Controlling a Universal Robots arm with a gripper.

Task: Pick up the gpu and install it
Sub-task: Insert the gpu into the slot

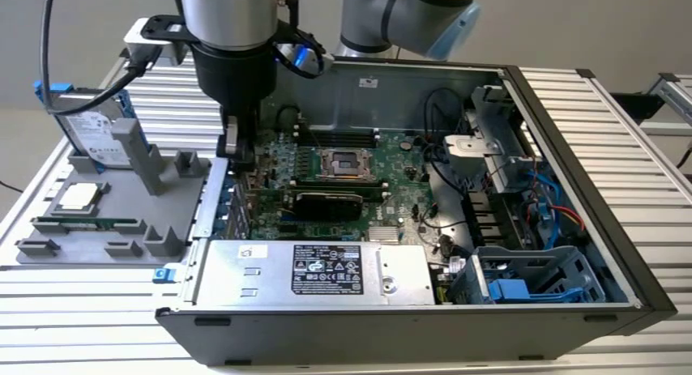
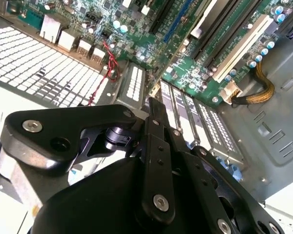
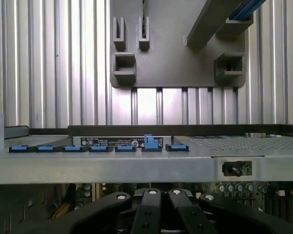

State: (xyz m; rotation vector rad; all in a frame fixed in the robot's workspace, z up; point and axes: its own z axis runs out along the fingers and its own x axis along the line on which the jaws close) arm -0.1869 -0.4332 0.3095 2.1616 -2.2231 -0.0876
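The gpu (image 1: 330, 203) stands on the motherboard (image 1: 406, 201) inside the open computer case (image 1: 605, 197), just below the processor socket, its black shroud facing the camera. My gripper (image 1: 236, 152) hangs at the case's wall on the exterior view's left, up and to the left of the gpu and apart from it. In both wrist views the black fingers (image 3: 151, 195) meet, with nothing seen between them. In the second wrist view the gripper (image 2: 151, 103) points at the perforated slot covers (image 2: 133, 83) on that wall.
A grey fixture plate (image 1: 108, 253) left of the case carries a hard drive in a blue frame (image 1: 92, 128), a processor (image 1: 78, 197) and a memory stick (image 1: 87, 225). The power supply (image 1: 313, 274) fills the case's near side; a drive cage (image 1: 530, 278) stands at the right.
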